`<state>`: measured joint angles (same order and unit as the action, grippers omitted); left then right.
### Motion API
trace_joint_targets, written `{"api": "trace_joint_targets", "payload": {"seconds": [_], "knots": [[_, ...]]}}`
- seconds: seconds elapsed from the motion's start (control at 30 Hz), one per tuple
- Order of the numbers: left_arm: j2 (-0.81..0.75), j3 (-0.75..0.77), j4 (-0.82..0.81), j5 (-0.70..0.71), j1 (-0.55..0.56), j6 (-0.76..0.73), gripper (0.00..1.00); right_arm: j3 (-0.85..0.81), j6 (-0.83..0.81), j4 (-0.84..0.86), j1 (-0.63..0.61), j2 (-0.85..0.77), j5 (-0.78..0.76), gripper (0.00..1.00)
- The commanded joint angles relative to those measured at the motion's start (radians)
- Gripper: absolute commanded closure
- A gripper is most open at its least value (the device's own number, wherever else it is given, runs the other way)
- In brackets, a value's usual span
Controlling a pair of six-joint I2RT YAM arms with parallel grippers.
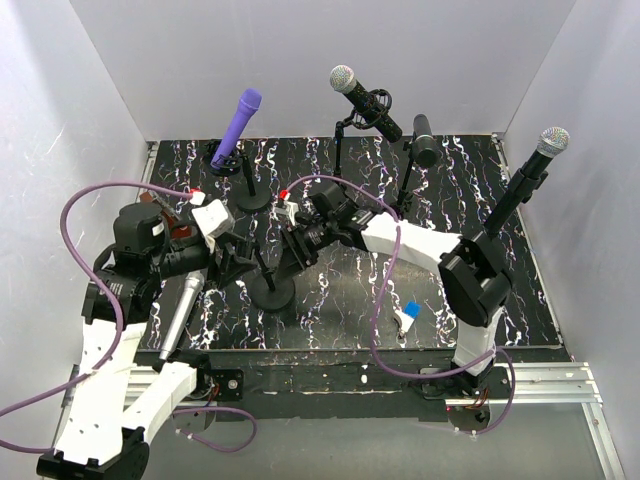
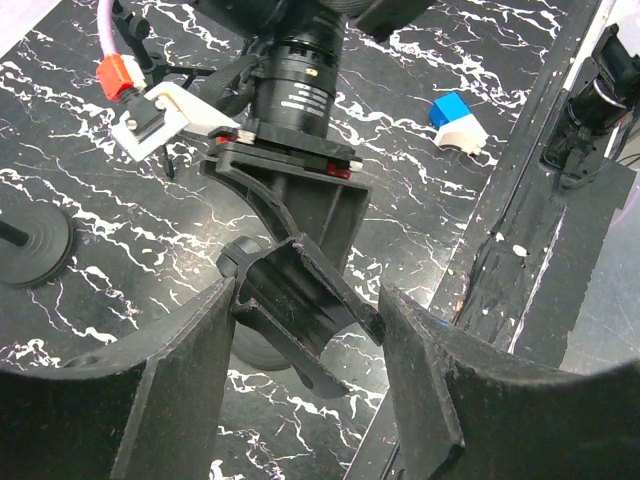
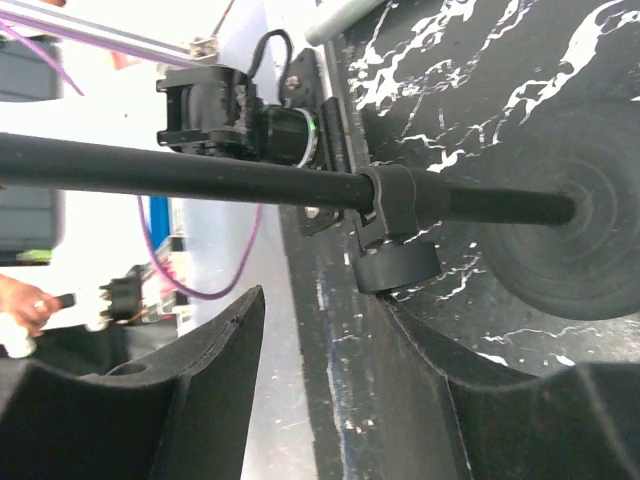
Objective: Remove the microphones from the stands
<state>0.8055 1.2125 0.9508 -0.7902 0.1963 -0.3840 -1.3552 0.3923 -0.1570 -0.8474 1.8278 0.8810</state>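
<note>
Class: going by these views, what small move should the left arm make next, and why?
Probably open the left claw and draw it straight back off the clip. The clip looks empty inside the closed claw, and a silver microphone lies apart from the stand, so the removal seems to be done.

White panel walls point(image 1: 300, 60) are standing on three sides, catching an even, soft light. Between them a tabletop point(image 1: 330, 315) — black, veined with white marbling — is lying flat, and an aluminium rail point(image 1: 560, 380) is running along its near edge over a grey floor point(image 1: 400, 450).
</note>
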Motion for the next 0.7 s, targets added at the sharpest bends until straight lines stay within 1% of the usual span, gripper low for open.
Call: {"api": "trace_joint_targets", "payload": {"seconds": [0.0, 0.2, 0.4, 0.43, 0.57, 0.63, 0.67], "knots": [[-0.029, 0.035, 0.065, -0.035, -0.003, -0.073, 0.81, -0.076, 0.141, 0.039, 0.024, 0.051, 0.157, 0.47], [-0.049, 0.044, 0.1, -0.035, -0.001, -0.084, 0.82, -0.051, 0.198, 0.077, 0.03, 0.074, 0.136, 0.48], [-0.058, 0.047, 0.131, -0.027, -0.001, -0.096, 0.82, -0.099, 0.237, 0.041, 0.042, 0.129, 0.07, 0.39], [-0.06, 0.044, 0.134, -0.024, -0.003, -0.095, 0.82, -0.11, 0.24, 0.033, 0.042, 0.142, 0.064, 0.39], [-0.065, 0.045, 0.143, -0.024, -0.001, -0.089, 0.82, -0.121, 0.256, 0.069, 0.042, 0.166, 0.102, 0.47], [-0.065, 0.047, 0.147, -0.021, -0.001, -0.089, 0.82, -0.116, 0.27, 0.096, 0.042, 0.168, 0.128, 0.53], [-0.065, 0.048, 0.148, -0.021, -0.001, -0.092, 0.82, -0.114, 0.272, 0.105, 0.041, 0.166, 0.131, 0.58]]}}
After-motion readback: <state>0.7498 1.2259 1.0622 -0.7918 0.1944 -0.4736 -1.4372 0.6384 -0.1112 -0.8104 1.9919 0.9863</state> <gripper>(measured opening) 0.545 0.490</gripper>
